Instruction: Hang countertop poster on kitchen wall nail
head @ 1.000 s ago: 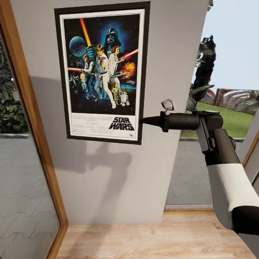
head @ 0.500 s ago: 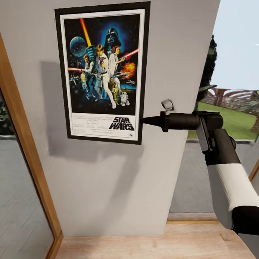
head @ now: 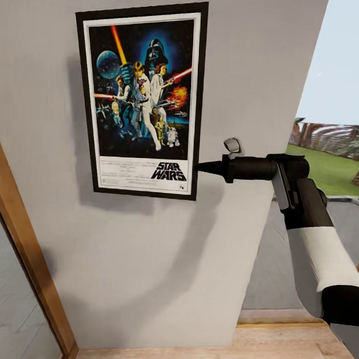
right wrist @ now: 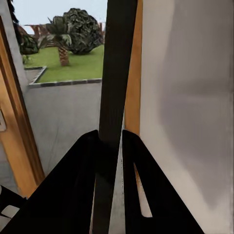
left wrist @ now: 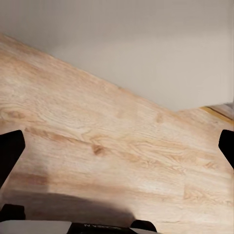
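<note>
Sideways, right end effector (head: 198, 167) pinching poster (head: 143, 95) edge in front of wall (head: 145, 261).

I count one poster (head: 143, 98) (black-framed) in front of one grey wall (head: 145, 261), one of my grippers (head: 200, 167) at its edge, and one wooden window frame (head: 27, 246) beside it.

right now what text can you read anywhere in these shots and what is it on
"STAR WARS": bold black logo on the white lower band of the poster, held at its right edge by the right gripper.
Fine credit lines around the logo: too small to read.
Small marking on the left gripper body, left wrist view: blurred, unreadable.
</note>
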